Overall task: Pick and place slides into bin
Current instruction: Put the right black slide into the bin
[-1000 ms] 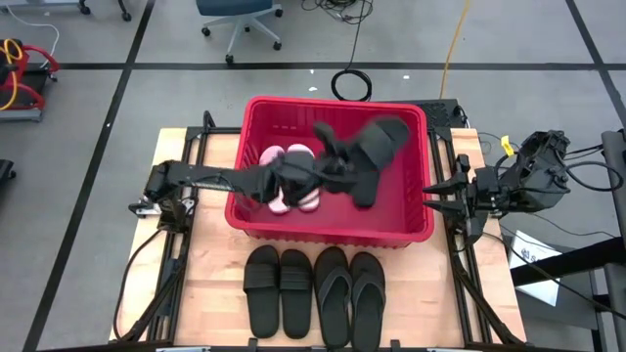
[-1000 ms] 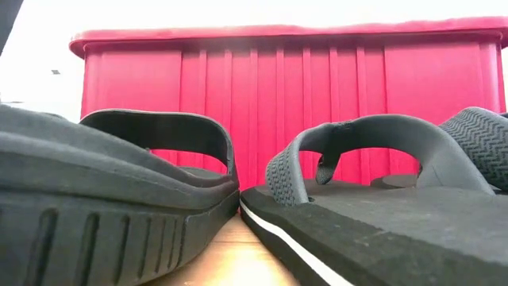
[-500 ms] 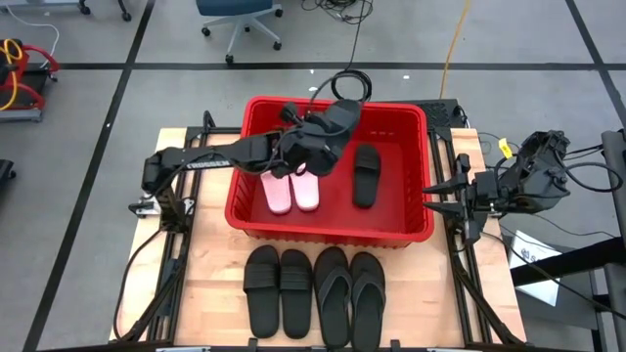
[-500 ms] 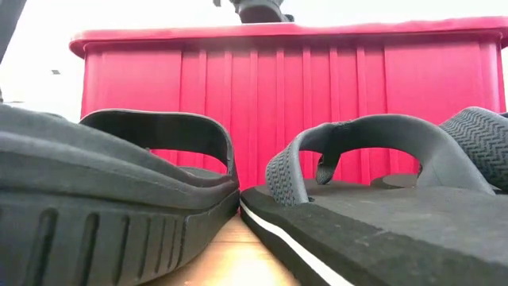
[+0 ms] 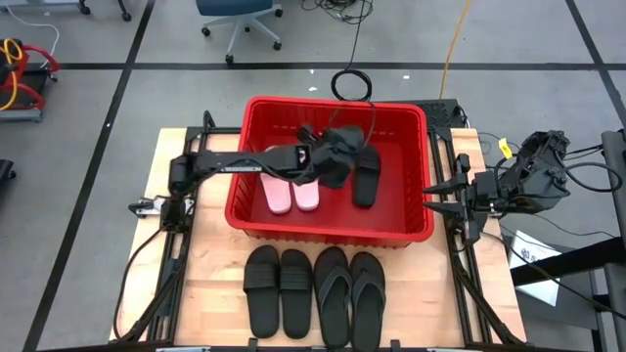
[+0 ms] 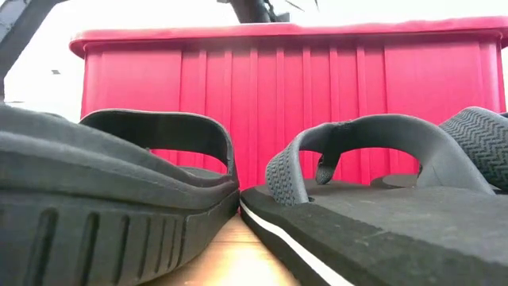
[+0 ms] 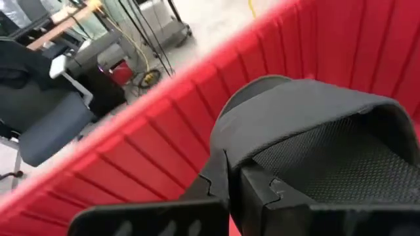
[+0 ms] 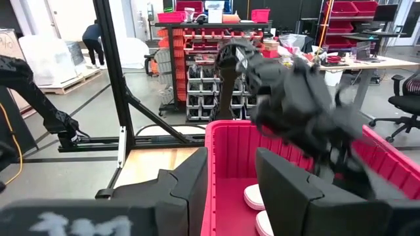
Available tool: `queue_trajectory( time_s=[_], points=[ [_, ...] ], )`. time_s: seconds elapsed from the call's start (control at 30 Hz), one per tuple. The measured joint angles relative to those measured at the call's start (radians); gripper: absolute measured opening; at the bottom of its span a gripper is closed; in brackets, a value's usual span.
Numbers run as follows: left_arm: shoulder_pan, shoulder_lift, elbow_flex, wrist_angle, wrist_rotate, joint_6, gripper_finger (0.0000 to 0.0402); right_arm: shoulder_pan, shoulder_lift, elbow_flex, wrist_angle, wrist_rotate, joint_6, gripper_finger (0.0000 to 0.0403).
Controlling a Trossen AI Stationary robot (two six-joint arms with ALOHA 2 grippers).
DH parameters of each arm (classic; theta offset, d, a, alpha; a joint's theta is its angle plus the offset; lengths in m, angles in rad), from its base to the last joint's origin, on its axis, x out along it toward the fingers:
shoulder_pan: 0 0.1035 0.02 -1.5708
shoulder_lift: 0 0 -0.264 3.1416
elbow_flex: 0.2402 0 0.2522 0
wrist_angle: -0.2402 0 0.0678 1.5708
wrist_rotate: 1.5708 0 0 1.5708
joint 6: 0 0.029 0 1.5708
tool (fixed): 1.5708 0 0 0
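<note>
Roughly halfway, the left end effector (image 5: 331,161) is holding, clamped, a black slide (image 5: 342,152) over the red bin (image 5: 333,232) at frame centre, where three are lying, while four (image 5: 313,291) are waiting on the surface (image 5: 210,284) below, the right end effector (image 5: 437,196) idling apart.

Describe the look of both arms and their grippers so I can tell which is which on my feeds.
Both arms are dark, near-black, built of slim jointed links. The left arm shows a small pale label near its wrist, and its gripper has blocky, angular black fingers. The right arm is bulkier at the wrist, with black cables looping off it; its gripper has two broad, flat, matte black fingers.
</note>
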Motion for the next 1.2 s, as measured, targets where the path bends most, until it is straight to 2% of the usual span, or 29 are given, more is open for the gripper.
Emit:
queue_trajectory(
  time_s=[0.3, 0.47, 0.7, 0.9, 1.2],
  points=[
    [0.012, 0.096, -0.001, 0.018, 0.004, -0.027, 0.0, 0.0, 0.0, 0.0, 0.0, 0.0, 0.0, 0.012],
    [0.039, 0.138, -0.001, 0.013, 0.081, -0.063, 0.0, 0.0, 0.0, 0.0, 0.0, 0.0, 0.0, 0.0118],
    [0.062, 0.18, -0.001, -0.024, 0.082, -0.096, 0.0, 0.0, 0.0, 0.0, -0.001, 0.0, 0.0, 0.012],
    [0.074, 0.222, -0.002, -0.042, 0.089, -0.067, 0.0, 0.0, 0.0, 0.0, -0.002, 0.0, 0.0, 0.0118],
    [0.073, 0.247, 0.0, 0.023, 0.105, -0.052, 0.0, 0.0, 0.0, 0.0, -0.001, 0.0, 0.0, 0.0121]
  ],
)
